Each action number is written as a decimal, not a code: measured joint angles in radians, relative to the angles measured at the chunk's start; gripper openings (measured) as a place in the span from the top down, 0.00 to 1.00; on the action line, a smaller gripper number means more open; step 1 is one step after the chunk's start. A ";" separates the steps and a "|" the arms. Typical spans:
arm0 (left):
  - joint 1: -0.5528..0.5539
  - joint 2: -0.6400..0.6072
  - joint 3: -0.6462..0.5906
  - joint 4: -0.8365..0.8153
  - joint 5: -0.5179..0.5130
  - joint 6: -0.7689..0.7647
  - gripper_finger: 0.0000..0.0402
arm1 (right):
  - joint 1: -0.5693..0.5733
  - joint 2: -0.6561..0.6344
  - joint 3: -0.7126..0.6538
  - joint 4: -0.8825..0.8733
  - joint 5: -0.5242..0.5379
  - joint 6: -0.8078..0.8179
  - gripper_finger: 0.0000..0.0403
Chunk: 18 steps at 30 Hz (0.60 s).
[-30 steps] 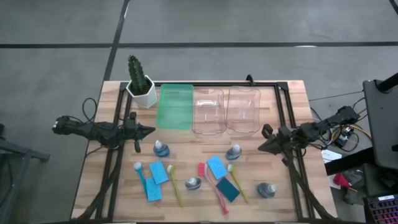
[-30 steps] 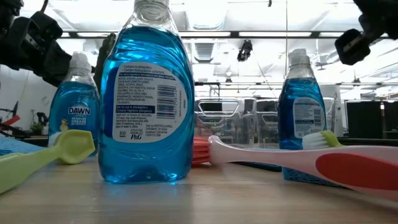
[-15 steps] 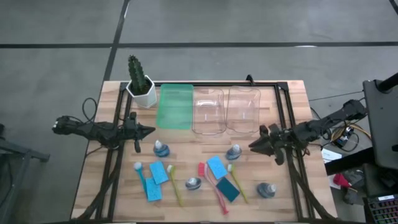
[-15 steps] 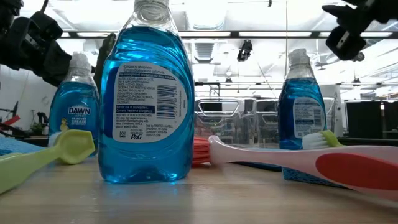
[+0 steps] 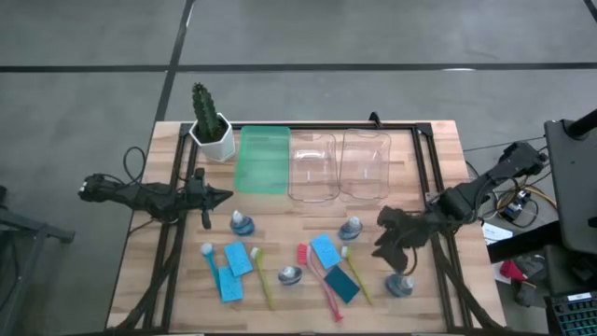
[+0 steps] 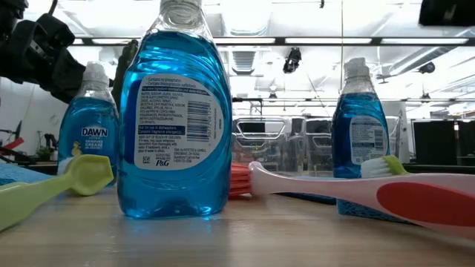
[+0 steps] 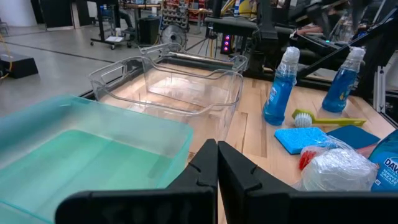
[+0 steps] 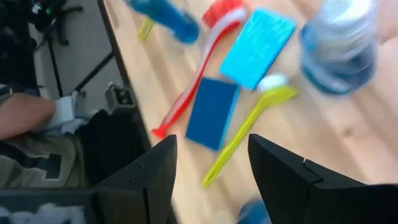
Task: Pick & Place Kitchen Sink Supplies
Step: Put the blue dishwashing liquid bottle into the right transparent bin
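Note:
The sink supplies lie on the near half of the wooden table. There are blue-liquid bottles (image 5: 242, 222) (image 5: 351, 227) (image 5: 399, 285), light blue sponges (image 5: 238, 259) (image 5: 325, 250), a dark teal sponge (image 5: 341, 285), and pink (image 5: 322, 280), yellow-green (image 5: 262, 278) and blue (image 5: 211, 261) brushes. My right gripper (image 5: 380, 235) hangs open above the table, tipped down, between two bottles. In its wrist view the gripper (image 8: 214, 180) looks down on the teal sponge (image 8: 211, 112) and a yellow-green brush (image 8: 249, 124). My left gripper (image 5: 219, 196) waits shut at the left, near the green bin.
At the far side stand a green bin (image 5: 263, 159), two clear bins (image 5: 312, 165) (image 5: 364, 163) and a cactus in a white pot (image 5: 210, 126). A dark frame (image 5: 424, 159) runs along the table's sides. A person's arm (image 8: 25, 118) shows beyond the near edge.
My right gripper has left its place by the right rail, swung toward the near edge over the supplies, tipped nose-down and rolled, and its fingers have opened. The supplies have not moved.

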 joint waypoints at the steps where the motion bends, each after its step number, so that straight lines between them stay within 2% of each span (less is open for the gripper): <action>1: 0.000 0.000 0.000 0.000 0.000 0.000 0.99 | 0.013 0.029 0.043 -0.030 -0.011 0.026 0.52; 9: 0.000 0.000 0.000 0.000 0.000 0.000 0.99 | 0.132 0.268 0.357 -0.469 -0.122 0.293 0.52; 15: 0.000 0.000 0.000 0.000 0.000 0.000 0.99 | 0.211 0.398 0.506 -0.534 -0.148 0.429 0.52; 18: 0.000 0.000 0.000 0.000 0.000 0.000 0.99 | 0.243 0.465 0.543 -0.629 -0.158 0.456 0.52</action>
